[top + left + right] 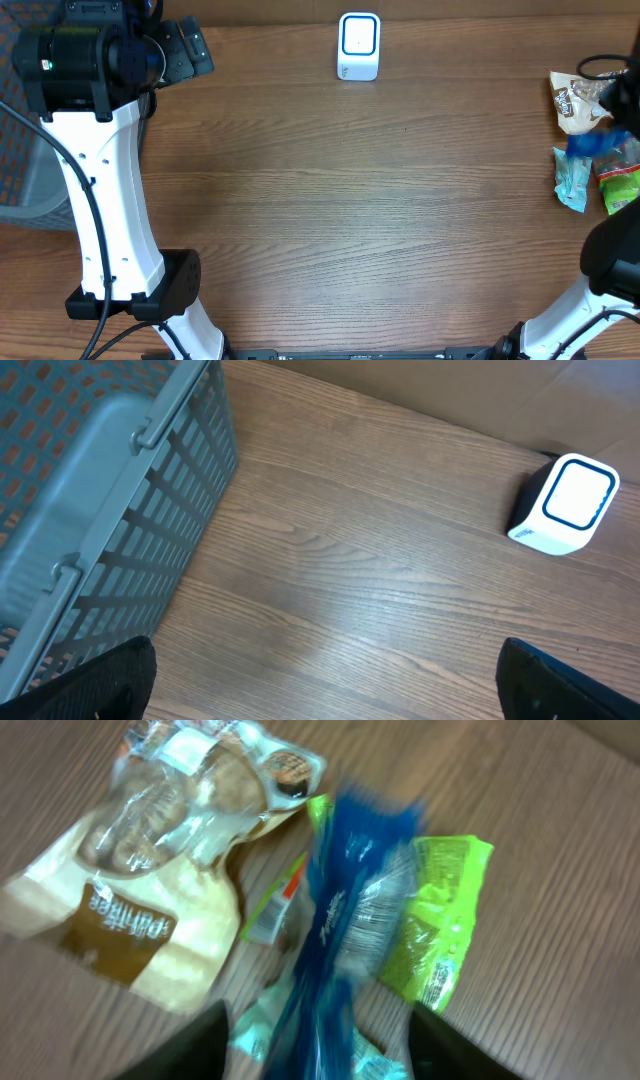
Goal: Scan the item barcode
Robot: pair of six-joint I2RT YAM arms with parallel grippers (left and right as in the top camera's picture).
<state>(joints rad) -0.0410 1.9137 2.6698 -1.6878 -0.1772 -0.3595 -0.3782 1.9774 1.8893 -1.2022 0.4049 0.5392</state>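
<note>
The white scanner (358,46) with a blue-ringed face stands at the table's far edge and also shows as the scanner (568,505) in the left wrist view. My left gripper (186,48) hovers at the far left, open, nothing between its fingers (100,685). My right gripper (318,1020) is over the pile of packets at the right edge. Its jaws stand apart, open, with a blurred blue packet (345,910) between them and a gap on each side. From overhead the blue packet (598,143) sits just below the right gripper (618,100).
A beige snack bag (130,890) with a brown label, a green packet (440,910) and a teal packet (571,178) lie around the blue one. A grey slatted basket (90,510) stands on the table's left side.
</note>
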